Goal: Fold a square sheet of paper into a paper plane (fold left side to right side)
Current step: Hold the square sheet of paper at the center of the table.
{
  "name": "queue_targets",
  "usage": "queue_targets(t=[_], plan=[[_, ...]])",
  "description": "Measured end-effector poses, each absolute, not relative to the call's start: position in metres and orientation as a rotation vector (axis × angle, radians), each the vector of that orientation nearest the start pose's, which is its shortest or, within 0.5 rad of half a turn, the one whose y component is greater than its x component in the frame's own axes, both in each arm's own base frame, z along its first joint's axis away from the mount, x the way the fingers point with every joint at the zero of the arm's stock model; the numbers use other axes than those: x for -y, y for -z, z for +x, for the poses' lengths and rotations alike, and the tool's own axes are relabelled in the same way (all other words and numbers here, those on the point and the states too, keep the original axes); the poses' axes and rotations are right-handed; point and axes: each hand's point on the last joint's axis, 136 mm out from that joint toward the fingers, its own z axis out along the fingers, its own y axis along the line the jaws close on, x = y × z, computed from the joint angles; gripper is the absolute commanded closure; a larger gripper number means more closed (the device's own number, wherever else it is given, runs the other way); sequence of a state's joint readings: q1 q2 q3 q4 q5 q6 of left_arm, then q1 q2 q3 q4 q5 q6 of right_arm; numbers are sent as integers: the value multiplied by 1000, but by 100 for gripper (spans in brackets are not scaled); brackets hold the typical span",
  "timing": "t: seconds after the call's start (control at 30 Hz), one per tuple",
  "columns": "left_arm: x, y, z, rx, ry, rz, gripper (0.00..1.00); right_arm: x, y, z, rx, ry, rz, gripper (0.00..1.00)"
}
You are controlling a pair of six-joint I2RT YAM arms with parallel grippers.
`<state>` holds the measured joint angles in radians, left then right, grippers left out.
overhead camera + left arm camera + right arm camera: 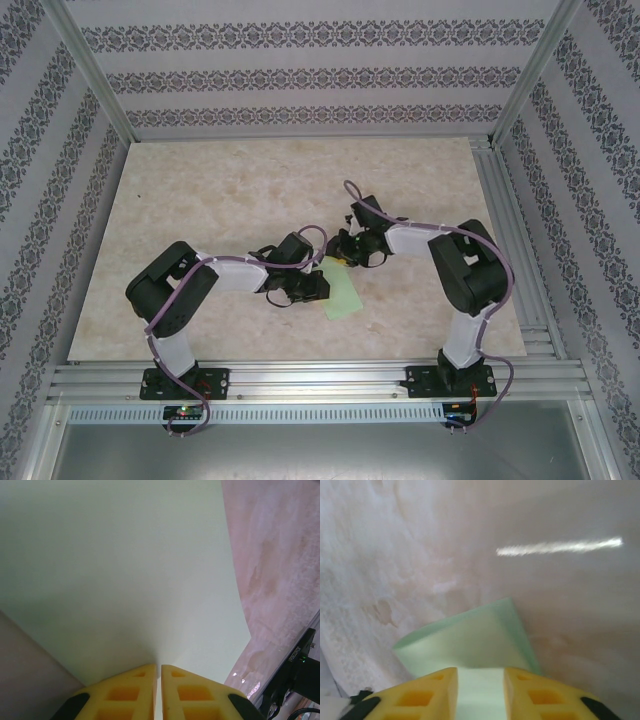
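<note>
While the left jaws are clenched on the square sheet of paper (125,570), their yellow fingers (131,692) pressed together with only a hairline between them and the pale green sheet fanning out ahead from that seam, the right jaws stand parted. A clear gap shows between their fingers (427,695), with green paper lying in it, and nothing is pinched.

In the right wrist view the paper reaches a little way beyond the fingertips and ends in a soft, blurred corner. Its edge looks doubled there, as if one layer lay over another, though the blur leaves that unsure.

From above, the sheet rests on the bench (200,200) between the two arms, near the middle and toward the near edge. It reads as a narrow strip more than a full square, its long axis running roughly from far to near with a slight lean to the right. The left jaws meet it at its left edge, so the paper lies to their right. The right jaws hover over its far end, so the paper runs from them back toward the arm bases.

Both sets of jaws are at the sheet, but only the left arm has a hold. Any fold carried from left to right would probably fall to it, sweeping across the short width. The right jaws are leaving the far end. A slip at that end could skew the crease.
</note>
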<state>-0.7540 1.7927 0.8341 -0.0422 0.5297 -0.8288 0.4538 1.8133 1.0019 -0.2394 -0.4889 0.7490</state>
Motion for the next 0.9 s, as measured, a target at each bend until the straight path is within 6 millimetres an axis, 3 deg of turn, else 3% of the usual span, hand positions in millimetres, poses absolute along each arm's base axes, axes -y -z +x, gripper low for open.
queue_targets(t=[0.17, 0.23, 0.3, 0.37, 0.5, 0.6, 0.67, 0.9], plan=[[329, -17, 224, -2893, 1148, 121, 86, -209, -103, 348, -2649, -945, 248, 61], [329, -17, 223, -2893, 1147, 121, 86, -195, -128, 343, -2579, -938, 236, 66], [329, -17, 224, -2893, 1145, 120, 86, -189, -137, 325, -2553, -945, 216, 73], [329, -17, 224, -2893, 1143, 120, 86, -189, -127, 299, -2581, -968, 202, 76], [328, -17, 224, -2893, 1139, 119, 86, -203, -73, 233, -2776, -1003, 188, 80], [328, -17, 224, -2893, 1137, 118, 87, -213, -48, 194, -2887, -1023, 179, 80], [328, -17, 224, -2894, 1133, 116, 87, -219, -43, 185, -2914, -1031, 180, 80], [325, -18, 225, -2897, 1109, 107, 87, -229, -26, 188, -2940, -1021, 215, 82]])
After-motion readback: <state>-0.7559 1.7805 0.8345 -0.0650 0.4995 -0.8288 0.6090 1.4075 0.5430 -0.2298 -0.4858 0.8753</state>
